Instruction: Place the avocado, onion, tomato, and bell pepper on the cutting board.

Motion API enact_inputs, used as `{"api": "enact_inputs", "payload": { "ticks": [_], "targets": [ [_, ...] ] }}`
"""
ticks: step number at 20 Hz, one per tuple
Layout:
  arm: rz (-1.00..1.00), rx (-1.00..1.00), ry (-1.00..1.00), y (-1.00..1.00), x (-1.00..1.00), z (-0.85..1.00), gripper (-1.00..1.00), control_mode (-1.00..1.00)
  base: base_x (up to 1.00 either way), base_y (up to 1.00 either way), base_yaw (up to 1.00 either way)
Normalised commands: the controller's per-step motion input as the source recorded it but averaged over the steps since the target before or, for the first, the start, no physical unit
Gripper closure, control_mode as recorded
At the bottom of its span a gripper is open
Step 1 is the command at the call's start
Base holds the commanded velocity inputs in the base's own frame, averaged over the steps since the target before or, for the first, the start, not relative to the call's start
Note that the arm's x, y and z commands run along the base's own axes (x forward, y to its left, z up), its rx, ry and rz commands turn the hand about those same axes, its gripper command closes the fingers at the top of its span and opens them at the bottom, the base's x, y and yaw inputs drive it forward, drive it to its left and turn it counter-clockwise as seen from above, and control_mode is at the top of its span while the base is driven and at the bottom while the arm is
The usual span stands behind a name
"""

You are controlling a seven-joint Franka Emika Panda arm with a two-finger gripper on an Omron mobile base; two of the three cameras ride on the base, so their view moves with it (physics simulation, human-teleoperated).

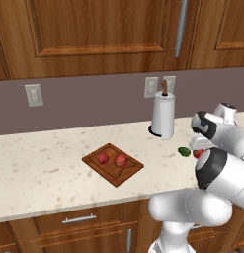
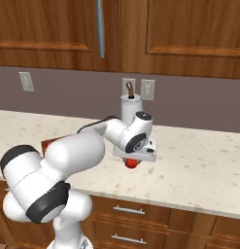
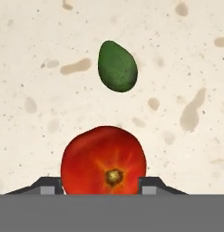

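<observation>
Gripper (image 3: 103,185) fingers sit tight on either side of the tomato (image 3: 103,161), apparently gripping it above the speckled counter (image 1: 39,163), with the avocado (image 3: 117,66) lying nearby on the stone and two red items resting on the cutting board (image 1: 112,164) well apart to the left.

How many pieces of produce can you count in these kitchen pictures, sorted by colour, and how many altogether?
Red, on the cutting board: 2, a smaller lump and a larger ball.
Orange-red, between the gripper fingers: 1, the tomato.
Green, on the counter: 1, the avocado.
Total: 4
</observation>
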Motion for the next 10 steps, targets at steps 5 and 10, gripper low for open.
{"api": "enact_inputs", "payload": {
  "ticks": [5,10],
  "targets": [
    [0.12,0.00,0.00,0.99,-0.04,0.19,1.00,-1.00,0.00,0.00,0.00],
    [0.11,0.00,0.00,1.00,-0.01,0.14,1.00,-1.00,0.00,0.00,0.00]
  ]
}}
